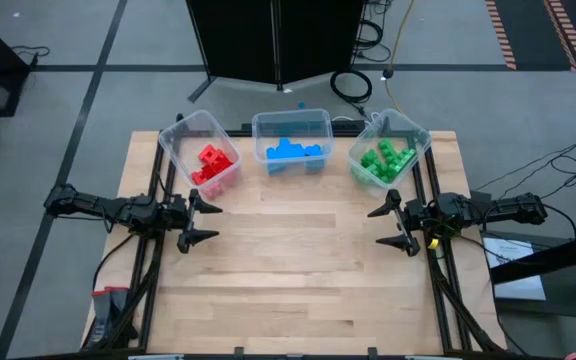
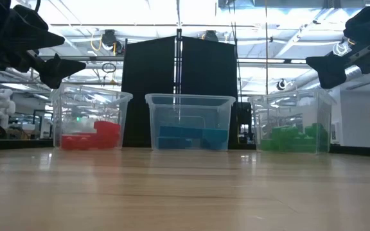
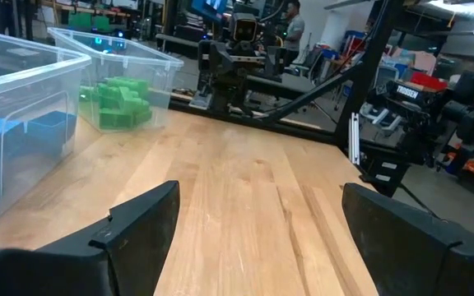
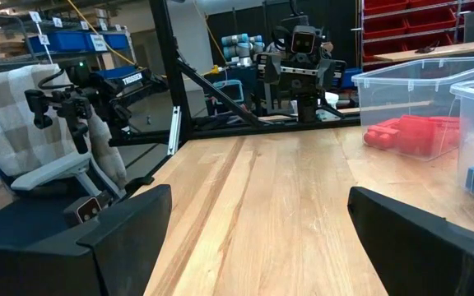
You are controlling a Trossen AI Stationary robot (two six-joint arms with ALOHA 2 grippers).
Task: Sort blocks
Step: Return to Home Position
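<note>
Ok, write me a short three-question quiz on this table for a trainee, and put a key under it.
1. True or false: a loose block lies on the bare table between the left claw and the right claw.
2. Pick one: in the high view, the green blocks lie in a clear bin that stands on which side of the row? A left; B middle; C right.
3. Fill the gap: both claws hover over the table with their fingers ____ and hold nothing.

Key: 1 false; 2 C; 3 open.
</note>
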